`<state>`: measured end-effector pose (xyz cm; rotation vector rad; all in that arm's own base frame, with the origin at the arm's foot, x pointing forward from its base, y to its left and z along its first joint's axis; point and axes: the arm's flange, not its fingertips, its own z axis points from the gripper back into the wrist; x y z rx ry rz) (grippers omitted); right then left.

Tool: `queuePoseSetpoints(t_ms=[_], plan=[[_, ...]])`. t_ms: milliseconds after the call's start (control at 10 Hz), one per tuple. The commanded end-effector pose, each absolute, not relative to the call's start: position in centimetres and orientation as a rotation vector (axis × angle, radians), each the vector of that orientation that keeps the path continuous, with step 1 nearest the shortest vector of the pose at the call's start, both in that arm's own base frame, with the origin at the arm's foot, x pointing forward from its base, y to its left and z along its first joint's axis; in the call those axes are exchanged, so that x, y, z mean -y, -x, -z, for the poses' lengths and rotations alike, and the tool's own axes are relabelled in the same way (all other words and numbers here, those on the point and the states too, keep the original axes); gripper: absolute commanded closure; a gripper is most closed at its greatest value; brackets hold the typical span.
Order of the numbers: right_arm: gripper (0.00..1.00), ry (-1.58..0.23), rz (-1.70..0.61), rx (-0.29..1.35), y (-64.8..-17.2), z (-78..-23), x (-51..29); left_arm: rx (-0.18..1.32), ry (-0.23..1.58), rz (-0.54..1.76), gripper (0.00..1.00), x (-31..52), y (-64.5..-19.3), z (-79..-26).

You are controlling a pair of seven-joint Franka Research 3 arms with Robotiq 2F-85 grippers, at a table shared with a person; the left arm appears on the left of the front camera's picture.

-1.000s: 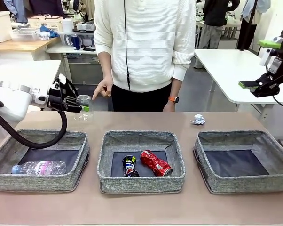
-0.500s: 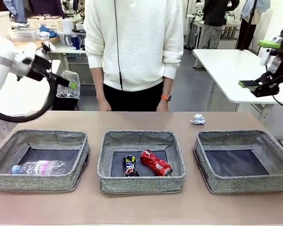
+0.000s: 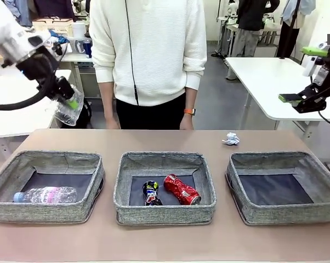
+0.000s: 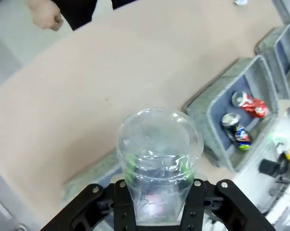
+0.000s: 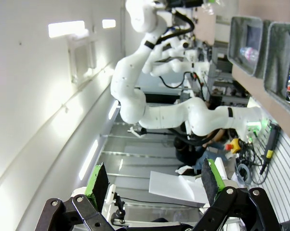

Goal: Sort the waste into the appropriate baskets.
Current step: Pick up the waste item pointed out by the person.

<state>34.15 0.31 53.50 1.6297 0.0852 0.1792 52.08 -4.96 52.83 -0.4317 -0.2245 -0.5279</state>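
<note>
Clamping cup at ten o'clock in left fingers; right fingers spread, empty; bottle, red can, dark can binned; paper ball unsorted.

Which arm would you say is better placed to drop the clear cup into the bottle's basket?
Left: the left gripper holds the cup, raised near that basket; the right gripper hangs open off the opposite end.

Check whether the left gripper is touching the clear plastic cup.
Touching: in the left wrist view, the left gripper clamps the clear plastic cup from both sides.
</note>
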Motion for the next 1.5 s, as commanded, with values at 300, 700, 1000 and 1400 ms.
queuePoseSetpoints(t_ms=[300, 700, 1000, 1400], plan=[[0.00, -1.632, -0.188, -0.086, -33.9, -53.7, -0.2, 0.190, 0.462, 0.482, 0.63, 6.1, -52.3, -53.7], [0.00, -1.632, -0.188, -0.086, -33.9, -53.7, -0.2, 0.059, 0.390, 0.312, 0.63, 10.2, -52.0, -56.7], [0.00, -1.632, -0.188, -0.086, -33.9, -53.7, -0.2, 0.000, 0.357, 0.317, 0.63, 17.9, -49.2, -61.1], [0.00, -1.632, -0.188, -0.086, -33.9, -53.7, -0.2, -0.133, 0.176, 0.020, 0.63, 30.4, -45.7, -64.0]])
